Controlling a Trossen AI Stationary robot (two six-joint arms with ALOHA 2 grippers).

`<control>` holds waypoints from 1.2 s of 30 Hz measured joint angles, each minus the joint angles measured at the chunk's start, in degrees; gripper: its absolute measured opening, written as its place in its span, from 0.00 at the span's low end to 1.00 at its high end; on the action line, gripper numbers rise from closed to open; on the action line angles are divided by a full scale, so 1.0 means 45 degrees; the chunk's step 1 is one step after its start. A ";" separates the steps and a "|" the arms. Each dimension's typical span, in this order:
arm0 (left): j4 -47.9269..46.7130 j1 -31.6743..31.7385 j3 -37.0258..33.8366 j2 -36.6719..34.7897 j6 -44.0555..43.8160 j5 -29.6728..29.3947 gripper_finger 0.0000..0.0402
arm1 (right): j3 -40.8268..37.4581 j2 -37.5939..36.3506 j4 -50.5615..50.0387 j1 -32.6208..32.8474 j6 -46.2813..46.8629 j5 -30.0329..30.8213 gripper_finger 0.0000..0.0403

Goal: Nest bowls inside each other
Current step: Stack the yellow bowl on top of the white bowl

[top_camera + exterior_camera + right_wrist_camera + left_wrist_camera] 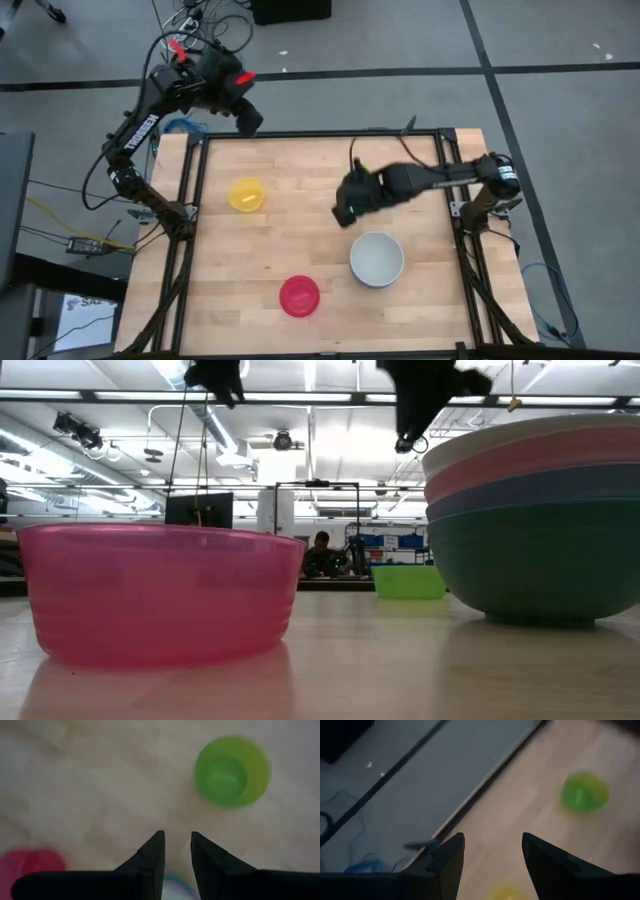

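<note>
Three small bowls stand apart on the table on their bases: a yellow bowl (246,194), a red bowl (299,295) and a lime green bowl (231,770). My right arm hides the lime green bowl in the high view. The larger white bowl (377,258) sits nested on top of the pink, blue and teal bowls (540,520). My right gripper (177,837) hovers above the table's middle, beside the lime green bowl. It is open by a narrow gap with nothing between its fingers. My left gripper (492,845) hangs open over the table's far left corner.
A black frame rail (320,134) runs along the table's far edge, and rails run down both sides. Bare wood lies between the yellow bowl and the stack. Cables lie on the floor beyond the far left corner. A person sits far off in the room (320,550).
</note>
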 joint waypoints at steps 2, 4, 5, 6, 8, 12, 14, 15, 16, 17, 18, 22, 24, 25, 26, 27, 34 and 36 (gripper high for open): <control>-0.0634 0.0000 -0.0301 -0.0005 0.0541 0.0003 0.52 | 0.0000 -0.0057 0.0306 -0.0670 -0.0412 0.0038 0.21; -0.1354 0.0000 -0.0848 -0.0015 0.0911 0.0002 0.52 | 0.0000 -0.0139 0.0744 -0.1262 -0.1014 0.0033 0.23; -0.1712 0.0000 -0.1177 -0.0009 0.1018 0.0004 0.52 | 0.0000 -0.0194 0.1040 -0.1529 -0.1308 0.0033 0.23; -0.1971 0.0000 -0.1569 0.0000 0.1085 0.0009 0.52 | 0.0000 -0.0263 0.1277 -0.1779 -0.1621 0.0028 0.24; -0.1889 0.0000 -0.2530 -0.0051 0.1146 0.0092 0.52 | 0.0000 -0.0453 0.1649 -0.2245 -0.2185 0.0033 0.25; -0.1951 -0.0074 -0.4763 -0.0285 0.0765 0.0817 0.52 | 0.0000 -0.1156 0.1917 -0.2915 -0.3185 0.0093 0.26; -0.1961 -0.0247 -0.5921 -0.0269 0.0108 0.0893 0.52 | 0.0000 -0.1579 0.1940 -0.3138 -0.3557 0.0084 0.26; -0.1946 -0.0384 -0.6439 -0.0248 -0.0316 0.1006 0.52 | 0.0000 -0.1818 0.1940 -0.3203 -0.3752 0.0082 0.26; -0.1908 -0.0531 -0.6914 -0.0238 -0.0793 0.1202 0.52 | 0.0000 -0.2066 0.1944 -0.3269 -0.3913 0.0084 0.26; -0.1837 -0.0683 -0.7368 -0.0244 -0.1307 0.1420 0.52 | 0.0000 -0.2322 0.1960 -0.3343 -0.4051 0.0097 0.26; -0.1686 -0.0858 -0.7773 -0.0259 -0.1867 0.1592 0.52 | 0.0000 -0.2558 0.1959 -0.3405 -0.4163 0.0131 0.26; -0.0593 -0.1649 -0.9094 -0.0243 -0.3816 0.2011 0.52 | 0.0000 -0.3270 0.1955 -0.3596 -0.4617 0.0308 0.26; -0.0067 -0.2016 -0.9486 -0.0260 -0.4703 0.2020 0.52 | 0.0000 -0.3520 0.1951 -0.3712 -0.4825 0.0317 0.26; 0.0145 -0.2201 -0.9677 -0.0262 -0.5043 0.1998 0.52 | 0.0000 -0.3630 0.1944 -0.3771 -0.4921 0.0315 0.26; 0.0319 -0.2388 -0.9895 -0.0260 -0.5327 0.1926 0.52 | 0.0000 -0.3708 0.1944 -0.3804 -0.5024 0.0315 0.26; 0.0528 -0.2558 -1.0129 -0.0257 -0.5565 0.1786 0.52 | 0.0000 -0.3765 0.1940 -0.3847 -0.5109 0.0316 0.26; 0.2776 -0.3467 -1.2060 -0.0248 -0.6851 0.1520 0.52 | 0.0000 -0.3762 0.1944 -0.4102 -0.5430 0.0049 0.26; 0.3317 -0.3675 -1.2594 -0.0248 -0.7093 0.1424 0.52 | 0.0000 -0.3675 0.1950 -0.4143 -0.5431 -0.0149 0.26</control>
